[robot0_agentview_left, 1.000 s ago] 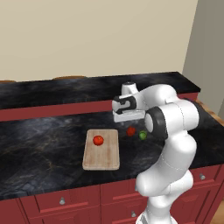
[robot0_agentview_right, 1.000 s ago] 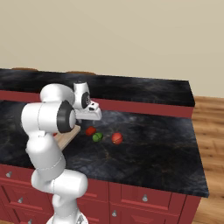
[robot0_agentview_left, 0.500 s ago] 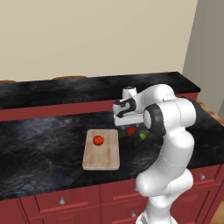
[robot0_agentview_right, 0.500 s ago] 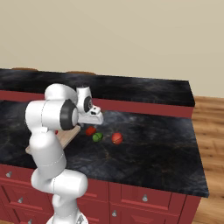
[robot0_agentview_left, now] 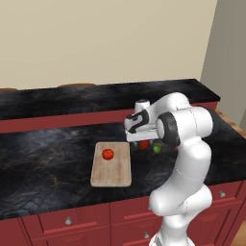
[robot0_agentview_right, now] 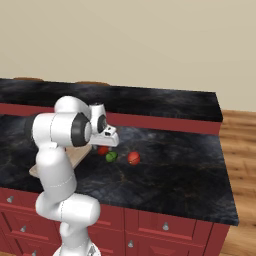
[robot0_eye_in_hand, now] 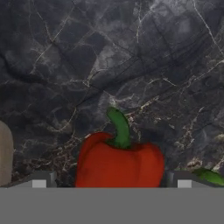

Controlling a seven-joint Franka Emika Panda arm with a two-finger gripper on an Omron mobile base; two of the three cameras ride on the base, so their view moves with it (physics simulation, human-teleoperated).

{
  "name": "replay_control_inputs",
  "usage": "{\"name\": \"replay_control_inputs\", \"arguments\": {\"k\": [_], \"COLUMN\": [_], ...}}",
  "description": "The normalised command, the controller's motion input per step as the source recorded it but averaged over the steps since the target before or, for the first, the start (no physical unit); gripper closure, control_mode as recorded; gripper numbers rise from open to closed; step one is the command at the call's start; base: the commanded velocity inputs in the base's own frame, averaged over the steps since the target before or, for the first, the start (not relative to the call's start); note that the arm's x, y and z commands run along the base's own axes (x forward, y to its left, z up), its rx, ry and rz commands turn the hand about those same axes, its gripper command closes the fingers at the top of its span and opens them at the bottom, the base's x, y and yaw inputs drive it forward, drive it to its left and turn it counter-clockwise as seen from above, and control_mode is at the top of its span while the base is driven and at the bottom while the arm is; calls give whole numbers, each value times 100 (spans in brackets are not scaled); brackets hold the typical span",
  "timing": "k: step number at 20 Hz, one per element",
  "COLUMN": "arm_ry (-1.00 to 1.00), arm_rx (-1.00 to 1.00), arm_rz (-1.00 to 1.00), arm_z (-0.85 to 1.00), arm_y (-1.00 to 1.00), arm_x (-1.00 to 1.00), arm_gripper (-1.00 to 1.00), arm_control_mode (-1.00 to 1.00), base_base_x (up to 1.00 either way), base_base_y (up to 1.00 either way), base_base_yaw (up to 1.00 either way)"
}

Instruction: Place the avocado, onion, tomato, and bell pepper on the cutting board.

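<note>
The bell pepper (robot0_eye_in_hand: pixel 118 164), deep red with a green stem, lies on the dark counter straight below my gripper (robot0_eye_in_hand: pixel 111 183). Its fingertips (robot0_eye_in_hand: pixel 39 181) stand wide on either side of the pepper, open and holding nothing. From the base views my gripper (robot0_agentview_left: pixel 140 137) hangs just above the bell pepper (robot0_agentview_left: pixel 144 144), with the green avocado (robot0_agentview_left: pixel 156 148) right beside it. The tomato (robot0_agentview_left: pixel 108 153) sits on the pale cutting board (robot0_agentview_left: pixel 113 175). The pinkish onion (robot0_agentview_right: pixel 133 158) rests on the counter beyond the avocado (robot0_agentview_right: pixel 111 156).
A raised dark ledge (robot0_agentview_left: pixel 72 98) runs along the back of the counter, in front of the beige wall. The counter's front edge sits above red cabinet drawers (robot0_agentview_left: pixel 67 221). The board's rounded edge (robot0_eye_in_hand: pixel 5 153) shows at the left of the hand view.
My hand has come down a little toward the bell pepper, jaws still wide. The produce and the board have not moved.
</note>
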Motion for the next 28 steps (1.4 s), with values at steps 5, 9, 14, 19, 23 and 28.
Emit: {"name": "replay_control_inputs", "arguments": {"k": [5,9,14,19,23,28], "arm_ry": [2,1,-5,-10,-10,-5], "arm_rx": [0,0,2,4,2,1], "arm_rz": [-2,-2,0,0,0,0], "arm_z": [-25,-14,22,63,62,50], "arm_y": [-2,0,-1,16,37,50], "arm_x": [0,0,-18,-36,-40,-34], "arm_gripper": [-100,100,100,100,100,100], "arm_control_mode": [-100,-100,-100,-100,-100,-100], "base_base_x": [0,0,0,0,0,0], "base_base_y": [0,0,0,0,0,0], "base_base_yaw": [0,0,0,0,0,0]}}
